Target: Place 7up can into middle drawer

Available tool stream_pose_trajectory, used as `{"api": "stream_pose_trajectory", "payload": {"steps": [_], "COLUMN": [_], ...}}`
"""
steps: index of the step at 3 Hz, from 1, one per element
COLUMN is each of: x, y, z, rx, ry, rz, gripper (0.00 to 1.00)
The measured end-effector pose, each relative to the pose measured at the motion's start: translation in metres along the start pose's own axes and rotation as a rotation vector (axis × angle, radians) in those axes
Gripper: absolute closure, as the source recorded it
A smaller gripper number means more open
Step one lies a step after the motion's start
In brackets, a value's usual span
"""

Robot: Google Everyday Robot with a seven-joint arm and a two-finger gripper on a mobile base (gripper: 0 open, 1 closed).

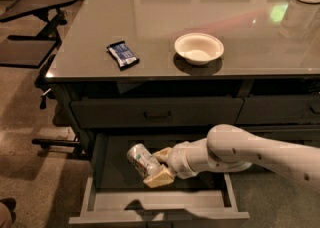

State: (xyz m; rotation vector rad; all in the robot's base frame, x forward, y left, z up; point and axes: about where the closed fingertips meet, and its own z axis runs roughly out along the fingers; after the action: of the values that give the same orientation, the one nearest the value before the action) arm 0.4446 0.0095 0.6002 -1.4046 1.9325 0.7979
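Note:
The 7up can (139,159) is a small silver-white can with green marks, tilted with its shiny top toward the upper left. My gripper (156,168) is shut on it, one tan finger above and one below, and holds it inside the open middle drawer (160,204), over the drawer's dark interior toward its left side. My white arm (250,154) reaches in from the right.
A white bowl (199,48) and a flat dark-blue snack packet (123,54) lie on the glossy tabletop (210,7). A shut drawer with a bar handle (158,115) sits above the open one. A dark stand (45,2) is at the left.

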Motion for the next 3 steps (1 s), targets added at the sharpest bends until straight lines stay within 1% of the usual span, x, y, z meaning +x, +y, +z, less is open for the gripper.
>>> {"api": "stream_pose_trajectory", "payload": {"steps": [1, 2, 3], "x": [0.039, 0.087, 0.122], "y": [-0.051, -0.097, -0.124], "z": [0.033, 0.065, 0.085], "rx": [0.051, 0.084, 0.110], "ry": [0.028, 0.058, 0.086], "rz": [0.012, 0.047, 0.065], "gripper": [1.00, 1.00, 1.00]}}
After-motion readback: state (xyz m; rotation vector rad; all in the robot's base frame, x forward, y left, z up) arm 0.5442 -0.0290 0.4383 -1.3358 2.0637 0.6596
